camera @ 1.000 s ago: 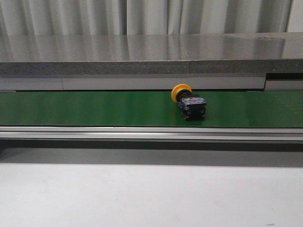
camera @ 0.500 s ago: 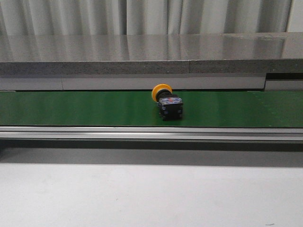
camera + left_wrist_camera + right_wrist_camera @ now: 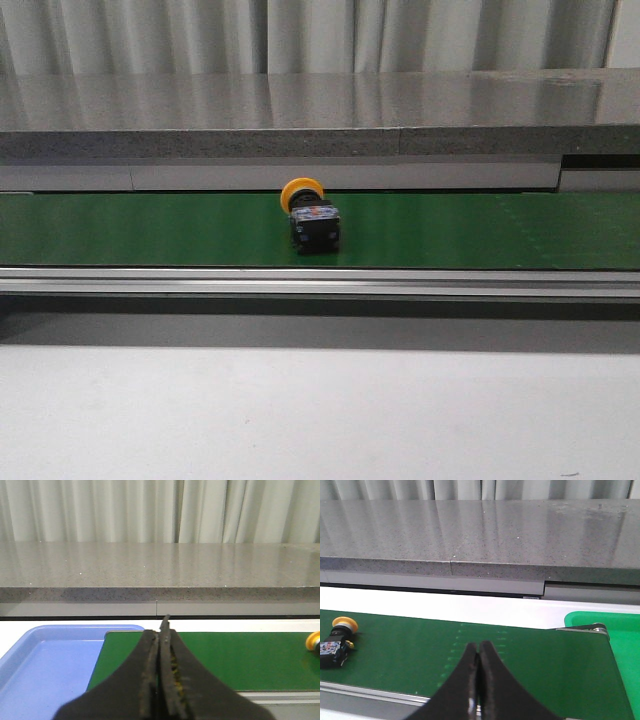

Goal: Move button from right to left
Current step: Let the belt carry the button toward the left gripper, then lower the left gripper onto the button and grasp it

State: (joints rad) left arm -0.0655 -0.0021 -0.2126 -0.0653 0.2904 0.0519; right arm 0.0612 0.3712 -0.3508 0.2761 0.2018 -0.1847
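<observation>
Yellow-orange cap, black boxy body: button lies on its side on green conveyor belt, cap toward 11 o'clock. We judge it light, rigid, cap slippery; grip flat body sides. Left hand, right hand both clenched, empty.

You're looking at a factory-style lab: a green conveyor belt, grey stone counter, sorting trays, curtained backdrop.

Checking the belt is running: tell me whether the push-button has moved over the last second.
Yes. The push-button has travelled leftward along the green conveyor belt, judged against the seam in the grey ledge behind it.
</observation>
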